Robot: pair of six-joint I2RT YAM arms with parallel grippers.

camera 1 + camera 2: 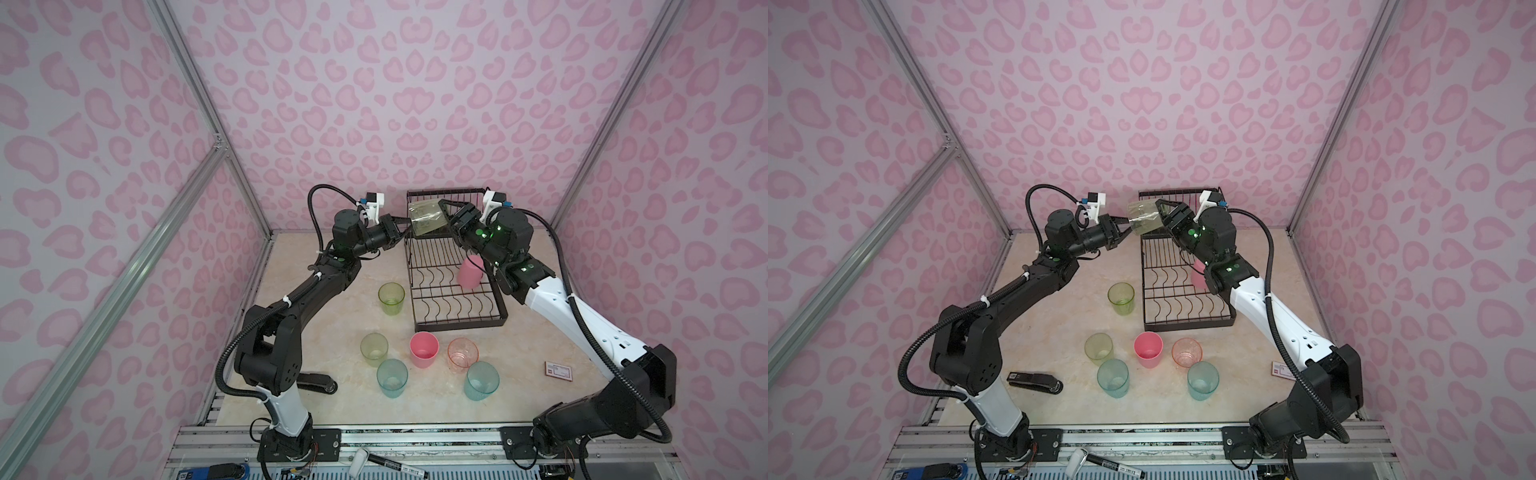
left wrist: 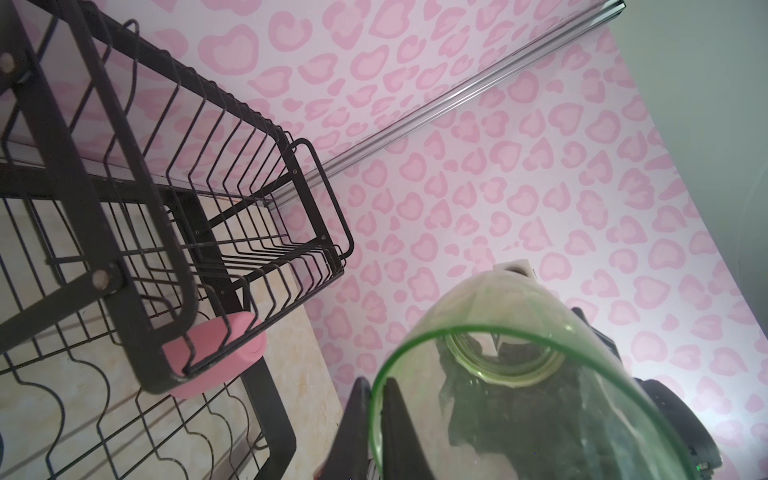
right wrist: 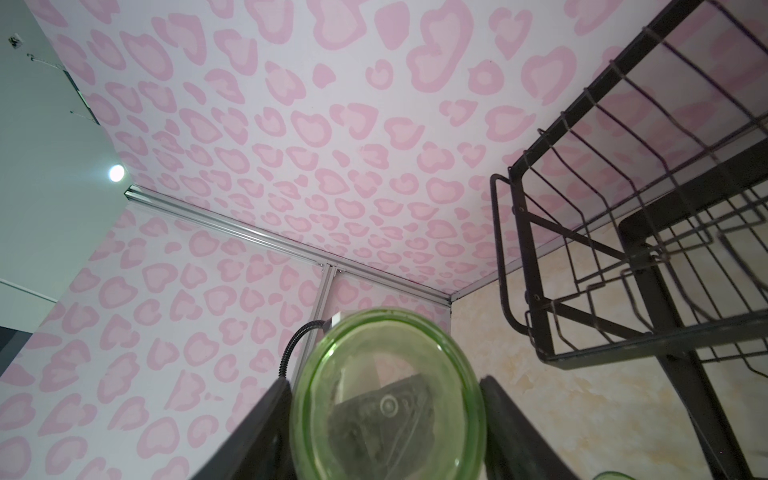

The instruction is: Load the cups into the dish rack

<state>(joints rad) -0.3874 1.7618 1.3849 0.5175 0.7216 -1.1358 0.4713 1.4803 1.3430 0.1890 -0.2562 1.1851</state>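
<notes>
Aloft, yellow-green cup point(image 1: 424, 219) held by left gripper point(image 1: 406, 228) and right gripper point(image 1: 444, 217).

Soft even light; faint shadows; edges bowed; close foreground blurred.

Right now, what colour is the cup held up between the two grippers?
The cup is translucent yellow-green; it shows best in the right wrist view.

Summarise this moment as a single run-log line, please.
yellow-green cup aloft by dish rack | left pincer on rim | right pincer on base | pink cup in lower tier | six cups on table
</notes>
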